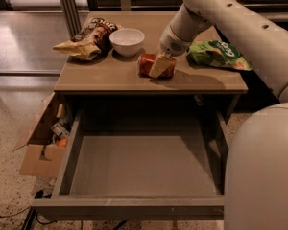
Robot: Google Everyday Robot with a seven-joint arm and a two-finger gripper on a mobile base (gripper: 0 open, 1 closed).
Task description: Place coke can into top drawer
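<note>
The coke can [145, 64] lies on its side on the table top [105, 78], just right of the white bowl. My gripper [157, 67] reaches down from the right onto the can. One pale finger [158, 65] lies across the can's front and the other is hidden behind it, so the can sits between them, still resting on the table. The top drawer [134, 174] is pulled wide open below the table's front edge, and its flat bottom is bare.
A white bowl [127, 41] and a brown snack bag [89, 37] sit at the table's back left. A green snack bag [218, 54] lies at the right. A cardboard box [41, 150] with clutter stands on the floor to the left. My arm [240, 28] fills the right side.
</note>
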